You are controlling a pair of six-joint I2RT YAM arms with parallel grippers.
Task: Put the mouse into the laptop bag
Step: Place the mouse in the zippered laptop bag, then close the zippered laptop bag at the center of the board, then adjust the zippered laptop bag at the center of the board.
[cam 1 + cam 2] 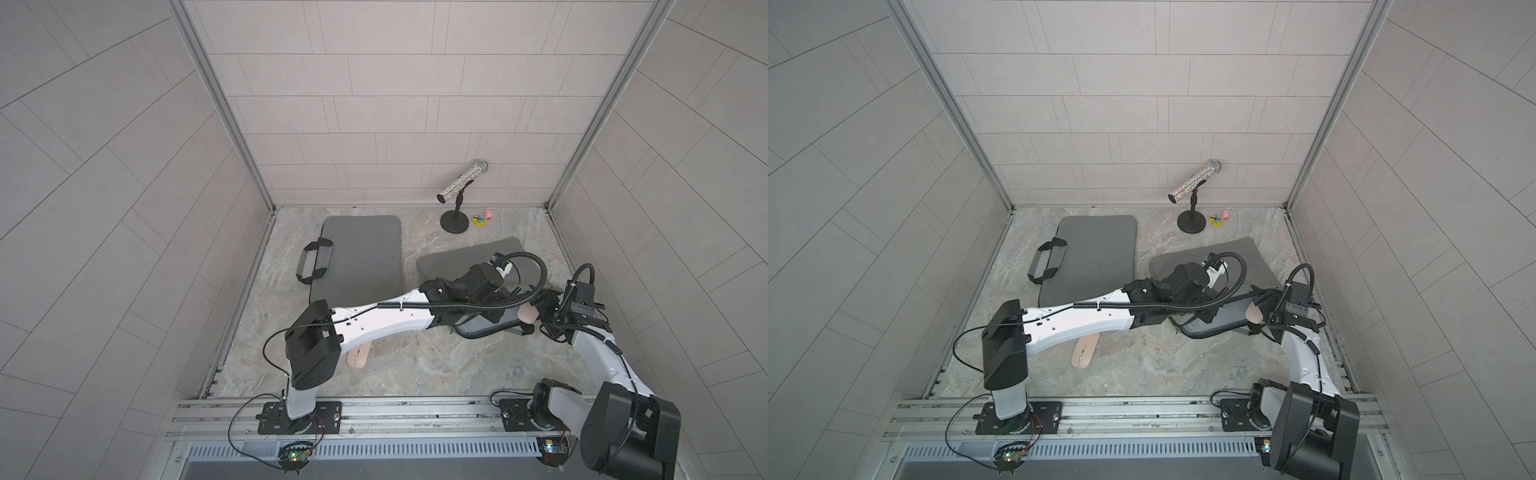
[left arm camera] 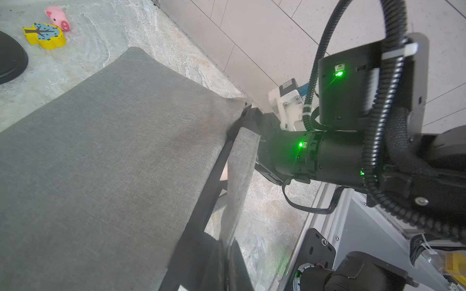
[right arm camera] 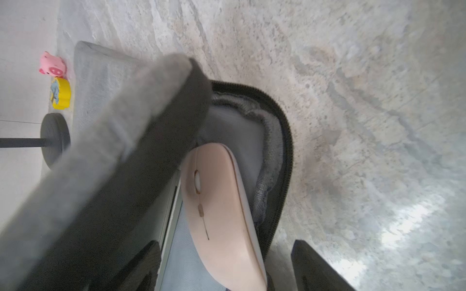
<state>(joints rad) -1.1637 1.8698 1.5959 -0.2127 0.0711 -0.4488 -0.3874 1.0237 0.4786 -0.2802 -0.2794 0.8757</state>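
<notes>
A grey laptop bag lies at the right of the table with its zipped edge open. My left gripper is shut on the bag's grey handle and holds the top flap up. A pink mouse lies in the opening on the pale lining. My right gripper is open at that opening, its fingers on either side of the mouse with a gap on each side.
Another pink mouse lies partly under the left arm. A closed grey bag with a handle is at the back left. A glittery microphone on a black stand and small toys stand by the back wall.
</notes>
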